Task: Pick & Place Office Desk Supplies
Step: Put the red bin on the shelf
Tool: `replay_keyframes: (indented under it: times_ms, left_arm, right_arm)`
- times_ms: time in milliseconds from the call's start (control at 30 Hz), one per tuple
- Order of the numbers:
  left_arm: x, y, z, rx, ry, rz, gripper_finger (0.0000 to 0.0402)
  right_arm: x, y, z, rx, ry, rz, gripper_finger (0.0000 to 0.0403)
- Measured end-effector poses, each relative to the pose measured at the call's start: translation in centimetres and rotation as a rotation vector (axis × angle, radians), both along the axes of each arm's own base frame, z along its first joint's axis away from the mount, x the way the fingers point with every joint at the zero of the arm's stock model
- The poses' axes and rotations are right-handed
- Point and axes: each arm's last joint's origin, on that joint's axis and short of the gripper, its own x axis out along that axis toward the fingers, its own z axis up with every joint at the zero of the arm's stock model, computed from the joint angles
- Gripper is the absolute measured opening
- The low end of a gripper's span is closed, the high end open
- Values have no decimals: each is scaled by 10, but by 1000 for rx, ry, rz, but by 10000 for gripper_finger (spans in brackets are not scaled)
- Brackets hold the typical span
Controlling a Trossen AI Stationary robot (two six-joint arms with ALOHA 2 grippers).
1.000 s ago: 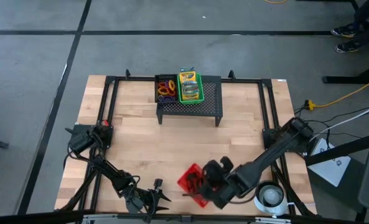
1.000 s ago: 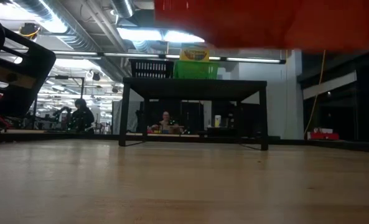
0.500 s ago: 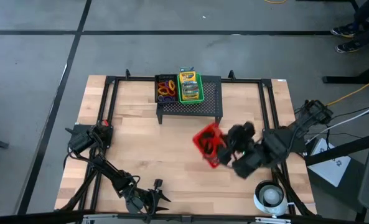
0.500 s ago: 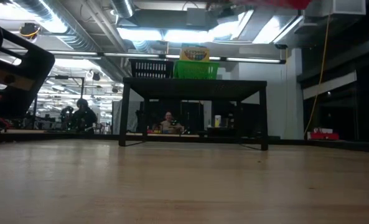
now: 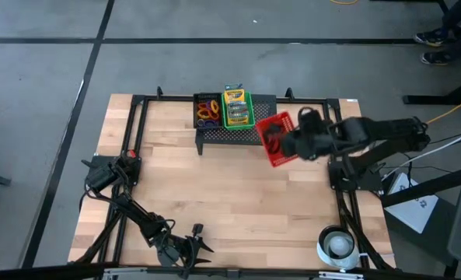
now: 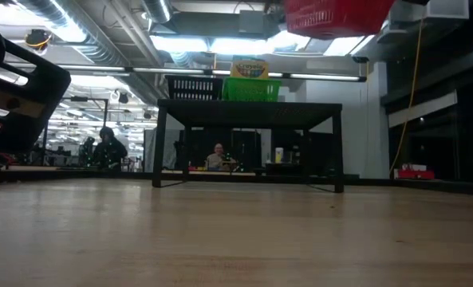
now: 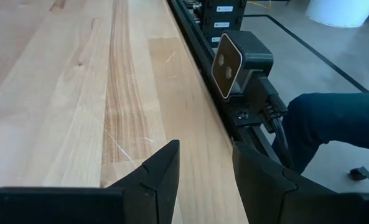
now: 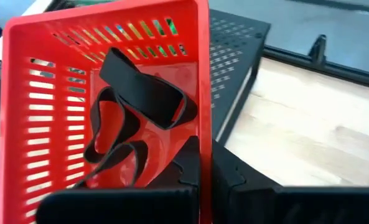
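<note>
Since earlier frame, right arm swung red basket (image 5: 274,138) from bench's near edge up to mesh stand (image 5: 264,132), now held in air at stand's right end. Bench (image 5: 214,187) bare in middle. Right gripper (image 8: 206,171) jaws clamped shut on basket wall; black bands (image 8: 131,118) inside basket. Crayon box (image 5: 237,107) and coloured rings (image 5: 207,110) sit atop stand. Left gripper (image 7: 203,171) parked at near-left corner, jaws apart, holding nothing.

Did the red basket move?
Yes. The right claw carried the red basket from the table's near edge up to the black stand.
</note>
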Motion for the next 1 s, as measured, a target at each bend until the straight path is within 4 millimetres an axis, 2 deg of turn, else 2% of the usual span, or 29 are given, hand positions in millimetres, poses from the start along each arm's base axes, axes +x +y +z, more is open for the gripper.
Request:
replay_keyframes:
  times_ms: [400,633,767,933,1000]
  left_arm:
    - [0,0,0,-1,0,-1,143]
    - [0,-1,0,-6,6,-19,143]
    - [0,-1,0,-6,7,-20,143]
    - [-1,0,-1,1,18,-19,143]
    - [-1,0,-3,9,29,-17,143]
  right_arm:
    - [5,-63,1,27,60,-133,5]
    - [8,-95,1,49,32,-154,5]
    - [13,-112,-17,95,26,-153,5]
    - [13,-137,-57,161,58,-171,5]
    - [15,-145,-67,169,28,-161,5]
